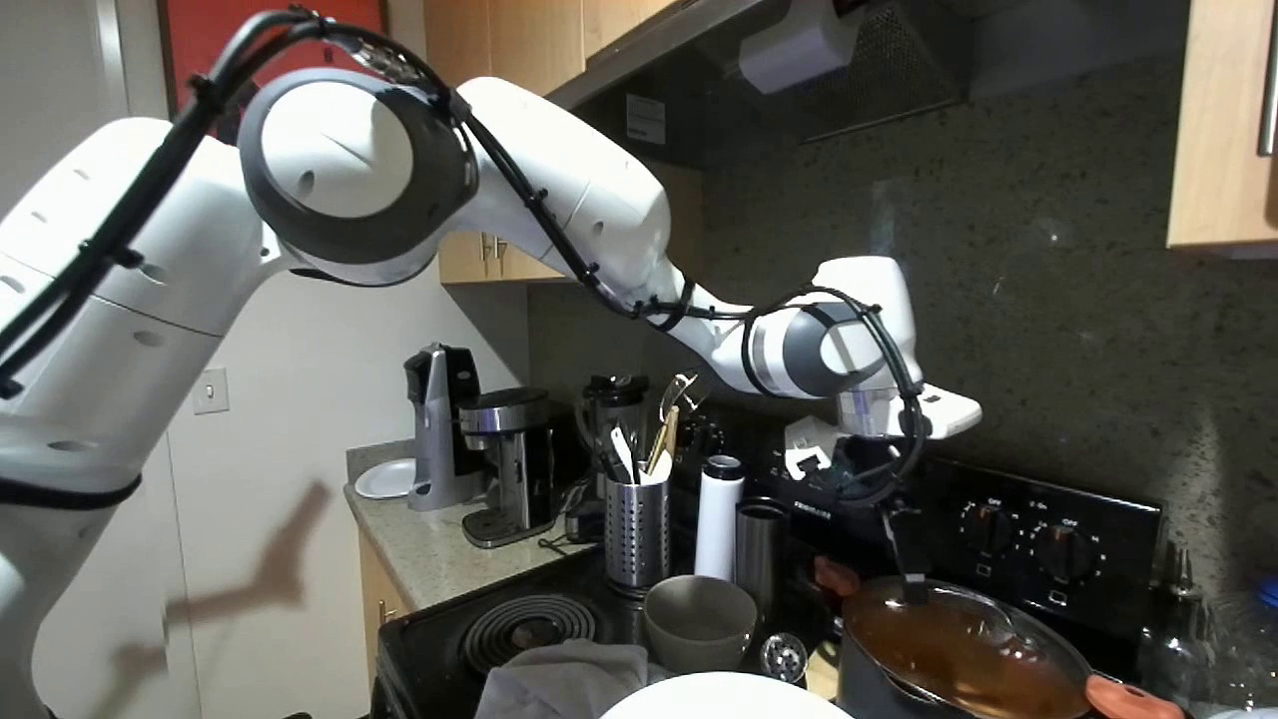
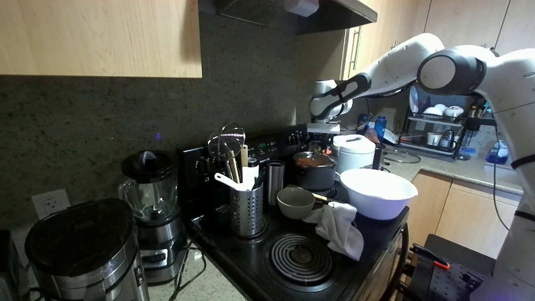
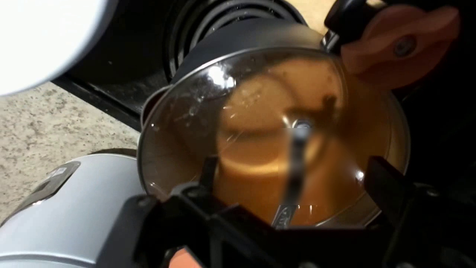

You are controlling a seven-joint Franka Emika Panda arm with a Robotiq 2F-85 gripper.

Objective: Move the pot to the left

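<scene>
In the wrist view the gripper (image 3: 293,160) is hanging at the bottom of the frame, its jaws standing wide apart and unclenched over a glass lid (image 3: 256,104). Under that lid the pot (image 3: 245,37) is filling the middle; in an exterior view the pot (image 1: 867,679) is sitting at lower right. A coil burner (image 3: 212,22) is showing at the wrist view's top edge, a white bowl (image 3: 48,37) at upper left.
</scene>
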